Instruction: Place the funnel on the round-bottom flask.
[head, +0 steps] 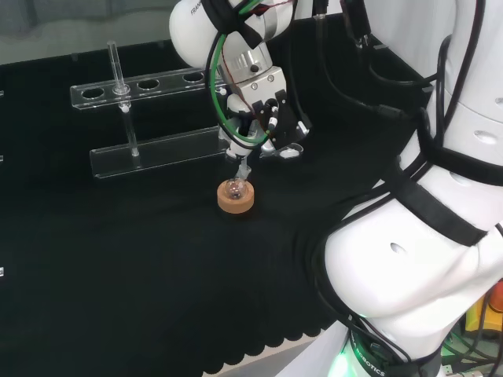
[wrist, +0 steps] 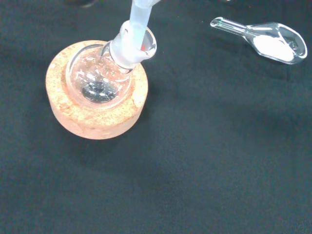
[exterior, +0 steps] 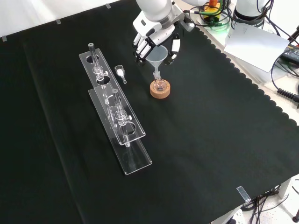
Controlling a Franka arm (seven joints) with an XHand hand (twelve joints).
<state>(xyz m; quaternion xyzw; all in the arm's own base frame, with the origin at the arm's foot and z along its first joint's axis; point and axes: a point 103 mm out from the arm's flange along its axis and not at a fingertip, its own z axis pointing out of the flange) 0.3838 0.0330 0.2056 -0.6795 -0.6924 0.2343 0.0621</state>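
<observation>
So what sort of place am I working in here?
Most likely a chemistry lab bench set up for robot trials: a round-bottom flask on a cork ring, a clear test-tube rack, and a glass scoop of white powder.

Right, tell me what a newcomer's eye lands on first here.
The black and white hand near the front view's top, fingers curled round a clear funnel whose stem enters the clear round-bottom flask on its cork ring stand. Left of them stands a long clear plastic tube rack.

Head view looks over the arm, front view faces it, wrist view close above; all share the cork ring (head: 236,199).
</observation>
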